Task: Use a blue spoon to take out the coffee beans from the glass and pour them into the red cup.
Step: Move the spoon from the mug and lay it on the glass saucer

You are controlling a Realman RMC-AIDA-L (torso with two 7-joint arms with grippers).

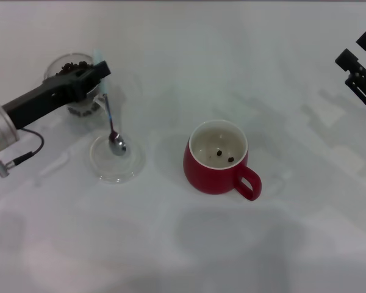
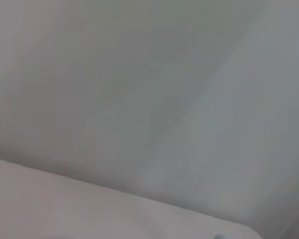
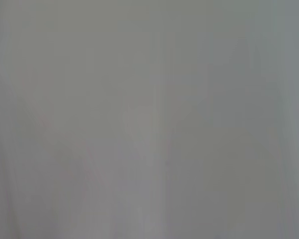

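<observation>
White worktop (image 1: 171,256) plain, both wrist views show blank pale surface only. Left gripper (image 1: 97,73) partly hides glass (image 1: 73,85); coffee beans (image 1: 67,66) peek above arm. Jaws clenched on blue spoon (image 1: 110,122) handle; spoon hangs below jaws, bowl held above flat clear dish (image 1: 114,160). Red cup (image 1: 218,157) well apart from those jaws, a few beans inside, handle toward robot's right. Right gripper (image 1: 361,73) cut off at frame edge, far from everything; jaws part open.

Blue spoon (image 1: 110,122) tilted, near glass (image 1: 73,82) of coffee beans (image 1: 67,66) (two in red cup (image 1: 218,157)).
</observation>
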